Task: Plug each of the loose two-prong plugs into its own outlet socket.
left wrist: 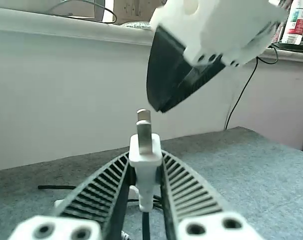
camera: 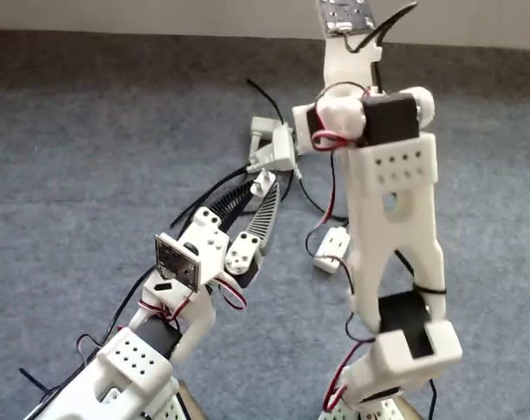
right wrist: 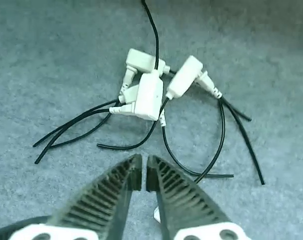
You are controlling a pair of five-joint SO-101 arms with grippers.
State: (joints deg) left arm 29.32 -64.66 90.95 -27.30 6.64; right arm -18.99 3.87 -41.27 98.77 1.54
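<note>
Two arms stand over the grey carpet [camera: 90, 131] in the high view. My left gripper [camera: 267, 178] extends from the near left side. Its ribbed fingers pinch a white plug [camera: 274, 156] at their tips, raised off the carpet and just beside the upper joint of my right arm [camera: 392, 175]. A second white connector [camera: 332, 248] lies on the carpet near the right arm's lower link.

Left wrist view: the left gripper clamps the plug by its body from both sides. The metal prongs [left wrist: 143, 125] point upward, close to the black-and-white housing of the right arm. A pale wall [left wrist: 66, 90] stands behind.

Right wrist view: my right gripper [right wrist: 143, 170] hangs above the carpet, fingers pressed almost together with a thin slit between them and nothing held. Beyond the tips, a cluster of white connectors [right wrist: 149, 95] lies on the carpet, the pieces touching one another, and black cables [right wrist: 222, 132] trail outward from it.
</note>
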